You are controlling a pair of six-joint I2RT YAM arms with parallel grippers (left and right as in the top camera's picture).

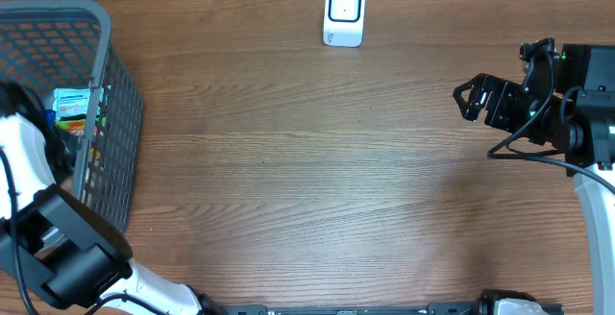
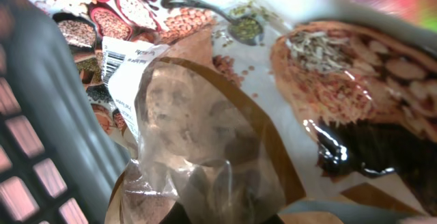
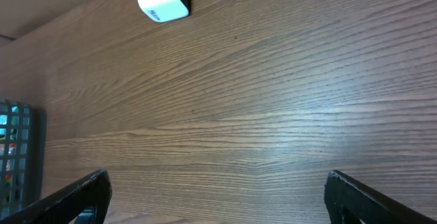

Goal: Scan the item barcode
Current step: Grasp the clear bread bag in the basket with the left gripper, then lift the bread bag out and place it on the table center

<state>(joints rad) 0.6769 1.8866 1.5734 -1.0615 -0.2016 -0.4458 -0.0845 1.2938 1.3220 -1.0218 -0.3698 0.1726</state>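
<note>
Task at early stage, nothing scanned. Item, a clear packet [image 2: 198, 128] w/ white barcode label [image 2: 123, 63], lay inside basket [image 1: 120, 113] at table's left, among other food packs. Left arm [image 1: 24, 161] reached down into basket. The left gripper's jaws pressed together, pinching packet. Right gripper [image 1: 467, 101] spread wide, idle, well apart at right. Scanner [image 1: 344, 12] stood at far edge, nothing near it. Remaining: lift item out, carry to scanner, present label.
</note>
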